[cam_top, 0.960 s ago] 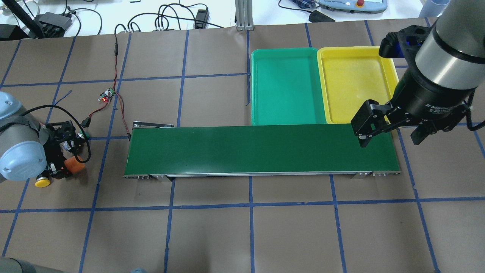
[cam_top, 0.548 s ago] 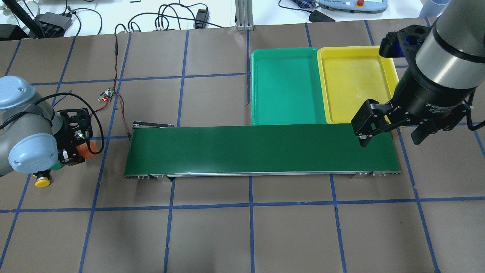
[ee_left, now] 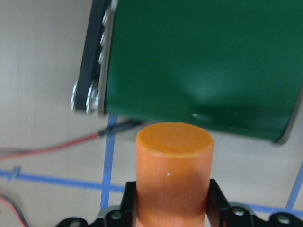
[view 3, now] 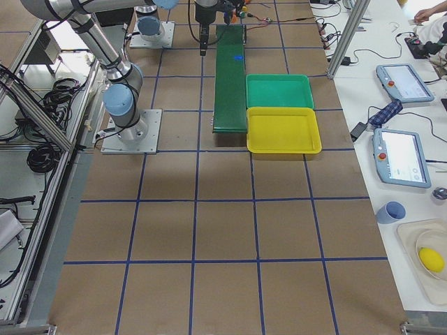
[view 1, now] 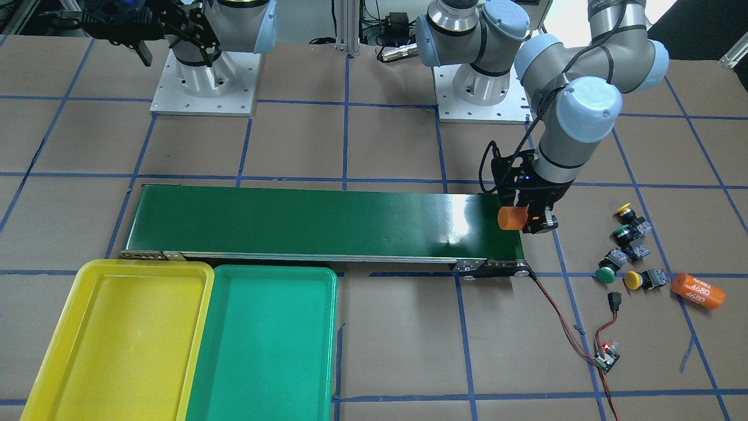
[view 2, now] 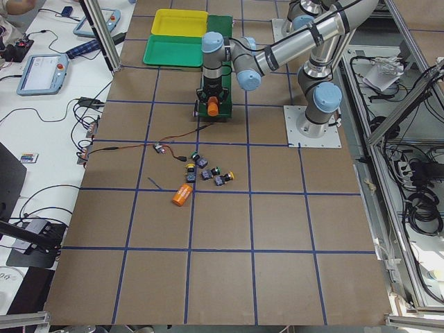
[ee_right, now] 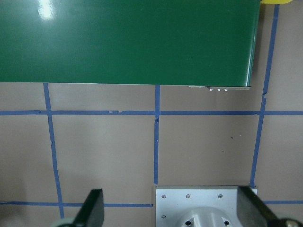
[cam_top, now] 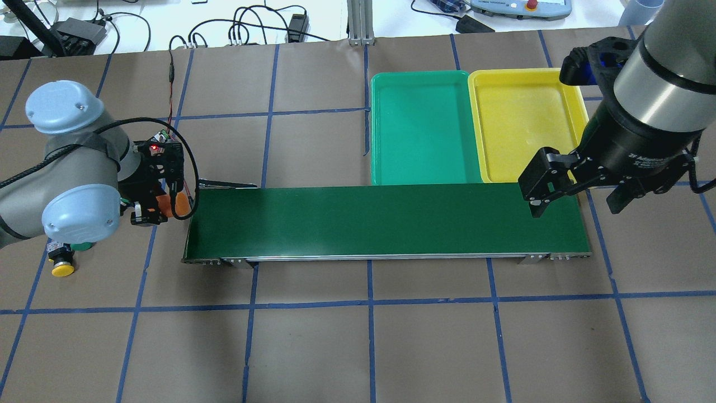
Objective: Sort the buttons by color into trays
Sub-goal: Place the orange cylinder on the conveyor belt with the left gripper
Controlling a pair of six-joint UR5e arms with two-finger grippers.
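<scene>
Clamped on an orange cylinder [ee_left: 174, 165], the left end effector [view 1: 529, 219] gripped it between its two fingers [ee_left: 215, 198], the free round end pointing at the near end of the dark green conveyor belt [view 1: 315, 222]; in the front-facing view the cylinder overlapped that end of the belt. Just beyond, on the brown surface [view 1: 397, 351] on the robot's left, lay all four buttons in a loose cluster: a yellow-capped button [view 1: 625, 209], a green-capped button [view 1: 620, 234], a second green-capped button [view 1: 605, 275] and a second yellow-capped button [view 1: 632, 280], each a round mushroom cap on a blocky dark body, tipped on its side. A second orange cylinder marked 4680 [view 1: 697, 290] lay beside them. At the belt's far end the green tray [view 1: 263, 345] and the yellow tray [view 1: 123, 339] sat touching side by side, well apart from the buttons. Above that end hung the right end effector [cam_top: 579, 204], its fingers spread wide and holding nothing.
</scene>
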